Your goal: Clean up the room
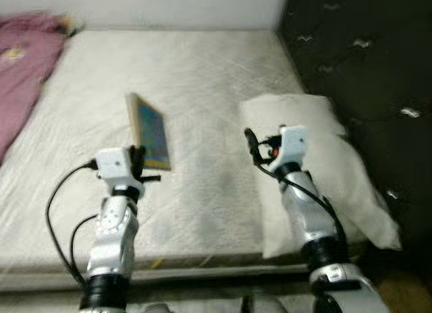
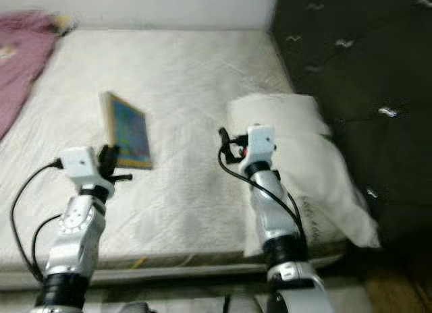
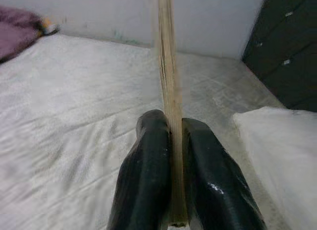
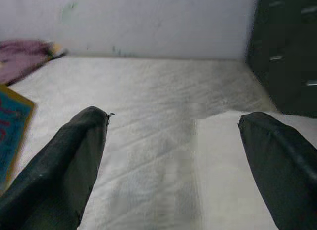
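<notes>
The left gripper (image 3: 171,190) is closed on the lower edge of a thin book (image 1: 150,132), held upright above the near part of the white mattress (image 1: 202,77). In the left wrist view the book's pale edge runs straight up between the two black fingers (image 3: 146,180), which press against it from either side, one on each cover. From the head camera, the book's blue and yellow cover faces toward the robot's right, and the book rises clear of the mattress surface, just ahead of the left wrist.

The right gripper (image 4: 173,141) hovers empty over the mattress, its fingers spread wide apart, with nothing between them. It sits at the near edge of a white pillow (image 1: 317,164), which lies along the mattress's right side, next to a dark headboard (image 1: 364,70).

Farther off, at the far left corner of the mattress, a pink blanket (image 1: 23,63) lies bunched against the white wall (image 1: 169,6).
</notes>
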Robot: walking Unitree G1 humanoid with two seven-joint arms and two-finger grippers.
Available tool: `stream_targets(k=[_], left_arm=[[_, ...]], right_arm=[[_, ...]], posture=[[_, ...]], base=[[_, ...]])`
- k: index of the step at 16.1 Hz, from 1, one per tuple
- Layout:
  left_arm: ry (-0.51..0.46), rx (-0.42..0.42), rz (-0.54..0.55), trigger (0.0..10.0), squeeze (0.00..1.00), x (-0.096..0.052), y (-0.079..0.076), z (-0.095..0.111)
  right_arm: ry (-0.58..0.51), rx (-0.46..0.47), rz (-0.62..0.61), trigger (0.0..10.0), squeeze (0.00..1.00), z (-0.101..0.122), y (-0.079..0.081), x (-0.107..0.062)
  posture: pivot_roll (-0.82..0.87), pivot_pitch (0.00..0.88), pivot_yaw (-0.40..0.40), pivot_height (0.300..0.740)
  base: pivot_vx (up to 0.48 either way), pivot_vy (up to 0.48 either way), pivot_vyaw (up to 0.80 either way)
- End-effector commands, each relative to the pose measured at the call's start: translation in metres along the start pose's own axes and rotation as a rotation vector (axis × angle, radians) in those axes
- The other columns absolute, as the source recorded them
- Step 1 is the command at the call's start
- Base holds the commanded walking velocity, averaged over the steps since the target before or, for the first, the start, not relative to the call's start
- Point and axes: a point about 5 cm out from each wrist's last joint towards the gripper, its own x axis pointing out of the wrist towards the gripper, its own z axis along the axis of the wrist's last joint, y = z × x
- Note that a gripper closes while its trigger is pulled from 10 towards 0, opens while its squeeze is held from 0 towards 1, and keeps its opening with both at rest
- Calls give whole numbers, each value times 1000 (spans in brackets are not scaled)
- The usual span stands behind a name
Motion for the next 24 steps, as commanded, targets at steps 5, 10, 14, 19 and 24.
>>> stream_targets(k=[5, 10, 14, 19, 24], left_arm=[[-29, -5, -50, 10000, 0, 0, -12, 5], [-15, -8, -28, 10000, 0, 0, -11, 3], [-5, -19, -16, 10000, 0, 0, -10, 1], [102, -163, 80, 10000, 0, -12, -8, -13], [190, -302, -116, 10000, 0, -33, -24, -12]], right_arm=[[12, 7, -27, 10000, 0, -3, -6, -3], [26, 11, -29, 10000, 0, -6, -7, -4], [24, 1, -30, 10000, 0, -5, -7, -3], [39, -6, -24, 10000, 0, -8, -10, -17], [63, -7, -52, 10000, 0, -11, -16, -49]], posture=[[-58, 0, 9, 740], [-57, 0, 5, 740], [-60, 0, 4, 740], [-51, 0, -14, 740], [-59, 0, 0, 740]], base=[[0, 0, -320], [0, 0, -305], [0, 0, -800], [0, 0, -320], [0, 0, 0]])
